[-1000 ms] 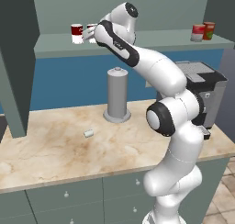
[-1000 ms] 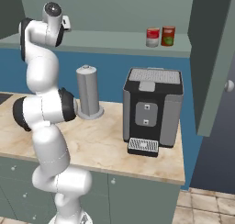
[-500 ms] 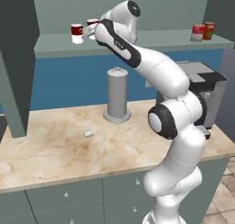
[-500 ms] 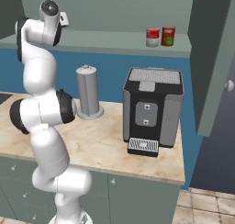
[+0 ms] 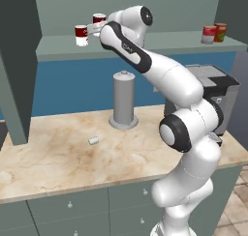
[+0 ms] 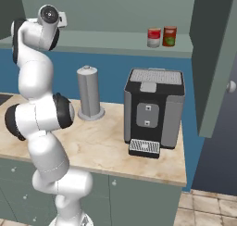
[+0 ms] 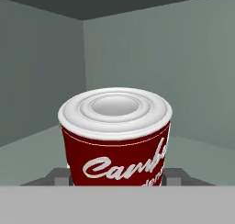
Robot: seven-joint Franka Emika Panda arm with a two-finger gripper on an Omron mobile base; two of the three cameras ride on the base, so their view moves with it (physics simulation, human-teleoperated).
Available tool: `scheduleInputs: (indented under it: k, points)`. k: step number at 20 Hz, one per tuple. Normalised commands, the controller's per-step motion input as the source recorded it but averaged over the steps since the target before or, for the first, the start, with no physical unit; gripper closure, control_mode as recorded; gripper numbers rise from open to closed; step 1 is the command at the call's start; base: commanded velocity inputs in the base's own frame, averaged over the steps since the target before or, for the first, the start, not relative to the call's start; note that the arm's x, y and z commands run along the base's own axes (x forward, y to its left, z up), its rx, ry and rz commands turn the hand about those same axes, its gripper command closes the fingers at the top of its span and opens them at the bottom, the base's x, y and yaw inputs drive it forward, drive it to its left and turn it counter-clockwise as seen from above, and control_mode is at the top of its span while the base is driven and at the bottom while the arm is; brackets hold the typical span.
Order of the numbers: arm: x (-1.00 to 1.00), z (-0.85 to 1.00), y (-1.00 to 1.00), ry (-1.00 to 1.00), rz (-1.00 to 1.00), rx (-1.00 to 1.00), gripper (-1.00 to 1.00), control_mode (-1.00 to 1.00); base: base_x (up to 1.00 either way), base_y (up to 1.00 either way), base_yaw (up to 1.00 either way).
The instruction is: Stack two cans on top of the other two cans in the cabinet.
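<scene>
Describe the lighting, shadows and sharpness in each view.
Left base view: flat even light, soft shadow under the grey cylinder. Right base view: crisp, coffee machine front dark, no glare. Hand view: soup can fills the foreground, slightly soft; cabinet interior dim.

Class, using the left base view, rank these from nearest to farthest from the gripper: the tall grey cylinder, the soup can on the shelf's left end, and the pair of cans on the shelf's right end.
1. Soup can, just left of the gripper on the shelf.
2. Tall grey cylinder, on the counter below.
3. Pair of cans, far along the shelf's right end.
</scene>
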Motion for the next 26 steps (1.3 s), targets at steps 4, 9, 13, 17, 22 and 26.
scheduleInputs:
  k: [4,9,13,17,22,26]
  points:
    - [-0.03,0.29,0.0,0.0,0.0,0.1,1.0,-1.0,0.0,0.0,0.0]
    - [0.0,0.25,0.04,0.0,0.0,-0.01,1.0,-1.0,0.0,0.0,0.0]
    - [0.0,0.26,0.08,0.0,0.0,-0.06,1.0,-1.0,0.0,0.0,0.0]
    - [0.0,0.24,0.15,0.0,0.0,-0.01,1.0,-1.0,0.0,0.0,0.0]
    - [0.0,0.11,0.14,0.02,0.0,0.0,1.0,-1.0,0.0,0.0,0.0]
    - [0.02,0.0,0.28,0.06,0.0,-0.08,1.0,-1.0,0.0,0.0,0.0]
